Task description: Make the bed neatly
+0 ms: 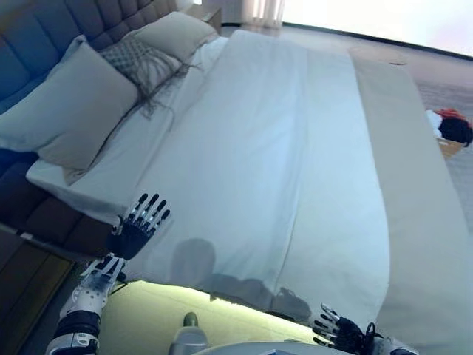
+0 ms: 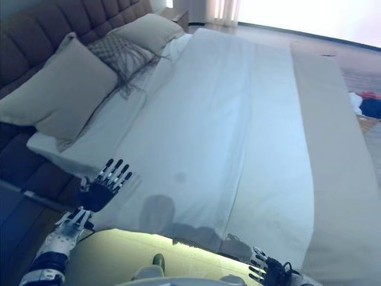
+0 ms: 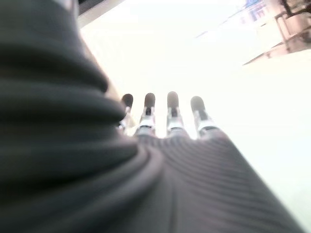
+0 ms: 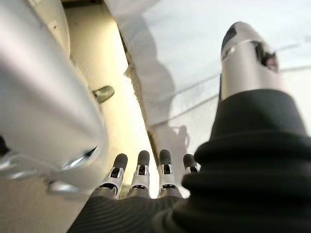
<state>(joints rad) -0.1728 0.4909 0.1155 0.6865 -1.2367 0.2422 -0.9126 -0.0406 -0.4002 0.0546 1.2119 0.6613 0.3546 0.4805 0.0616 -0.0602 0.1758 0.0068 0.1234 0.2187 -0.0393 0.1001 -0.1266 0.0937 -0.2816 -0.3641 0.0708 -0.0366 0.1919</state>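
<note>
A white duvet (image 1: 281,148) lies spread flat over the bed, its near edge hanging over the side in front of me. Several pillows are at the headboard end: a large beige pillow (image 1: 74,111), a patterned fringed cushion (image 1: 144,63) and another beige pillow (image 1: 177,33). My left hand (image 1: 137,229) hovers open, fingers straight, at the duvet's near left corner, holding nothing. Low by the duvet's near edge sits my right hand (image 1: 340,333), also open, with straight fingers (image 4: 141,170) and nothing in it.
A dark tufted headboard (image 1: 44,37) runs along the left. A beige bedspread strip (image 1: 414,185) lies along the foot of the bed. A box with red and dark items (image 1: 451,129) stands on the floor at right. A lit floor strip (image 1: 170,310) shows below the bed's edge.
</note>
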